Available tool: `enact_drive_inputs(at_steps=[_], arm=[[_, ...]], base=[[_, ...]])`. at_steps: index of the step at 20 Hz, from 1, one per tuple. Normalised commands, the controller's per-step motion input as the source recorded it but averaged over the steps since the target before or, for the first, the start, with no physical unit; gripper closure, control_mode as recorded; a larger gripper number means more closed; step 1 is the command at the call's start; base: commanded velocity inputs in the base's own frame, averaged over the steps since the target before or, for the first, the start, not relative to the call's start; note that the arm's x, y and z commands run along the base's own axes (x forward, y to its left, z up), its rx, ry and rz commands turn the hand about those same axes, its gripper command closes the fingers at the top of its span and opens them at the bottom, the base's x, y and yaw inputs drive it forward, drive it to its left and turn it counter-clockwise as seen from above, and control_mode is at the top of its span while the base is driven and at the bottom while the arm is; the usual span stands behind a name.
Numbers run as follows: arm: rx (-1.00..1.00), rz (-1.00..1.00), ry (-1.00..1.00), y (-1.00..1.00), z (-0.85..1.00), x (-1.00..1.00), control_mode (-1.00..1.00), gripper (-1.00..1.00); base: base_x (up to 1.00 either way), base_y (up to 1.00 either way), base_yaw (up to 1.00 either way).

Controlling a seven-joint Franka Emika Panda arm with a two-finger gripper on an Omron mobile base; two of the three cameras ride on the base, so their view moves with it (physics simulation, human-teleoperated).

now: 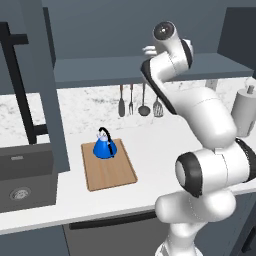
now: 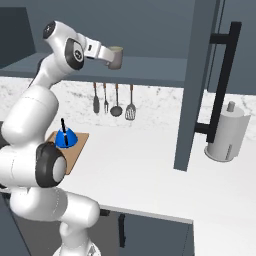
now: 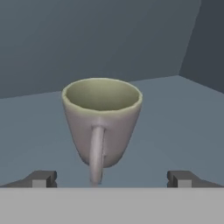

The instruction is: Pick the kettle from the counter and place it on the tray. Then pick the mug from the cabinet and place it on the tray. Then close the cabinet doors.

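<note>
Left base view: your kettle (image 1: 105,145) already sits upright on the tray (image 1: 109,167), toward its far end, so that step looks done. The tray lies flat on the counter (image 1: 155,145), between the sink (image 1: 22,182) and the arm. One cabinet door (image 1: 47,85) hangs open at left, bar handle facing you. The arm reaches up onto the cabinet (image 1: 100,70) shelf; the gripper itself is hard to make out here.

Right base view: the gripper (image 2: 114,57) is at shelf height with the mug (image 2: 116,56) right at its tip. The other open door (image 2: 200,85) stands to the right, so mind it when you pull out. A paper towel roll (image 2: 227,132) stands on the counter beyond it. Utensils (image 2: 114,100) hang on the wall under the shelf.

Hand view: the mug (image 3: 101,122) stands upright on the shelf, handle pointing straight at you, centred between the two fingertips (image 3: 41,178). The jaws are spread fully, nothing held, no contact yet. My read: you're on the mug grasp. Push in a bit further so the fingers pass either side of the cup body, not just the handle, then close. Keep level, the cup tapers toward its base and could slip if gripped low.

Contents: mug looks empty, olive inside. Tray holds the kettle and has bare space at its near end for the mug.
</note>
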Motion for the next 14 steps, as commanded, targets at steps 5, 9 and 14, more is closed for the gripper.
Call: enact_drive_inputs(at_steps=[5, 9, 14], arm=[[-0.01, 0.00, 0.06, 0.00, 0.00, 0.35, -1.00, -1.00], [0.00, 0.00, 0.03, 0.00, 0.00, 0.27, -1.00, -1.00], [-0.01, 0.00, 0.03, 0.00, -0.03, 0.30, -1.00, -1.00]], base=[[0.00, 0.00, 0.00], [0.00, 0.00, 0.00], [0.00, 0.00, 0.00]])
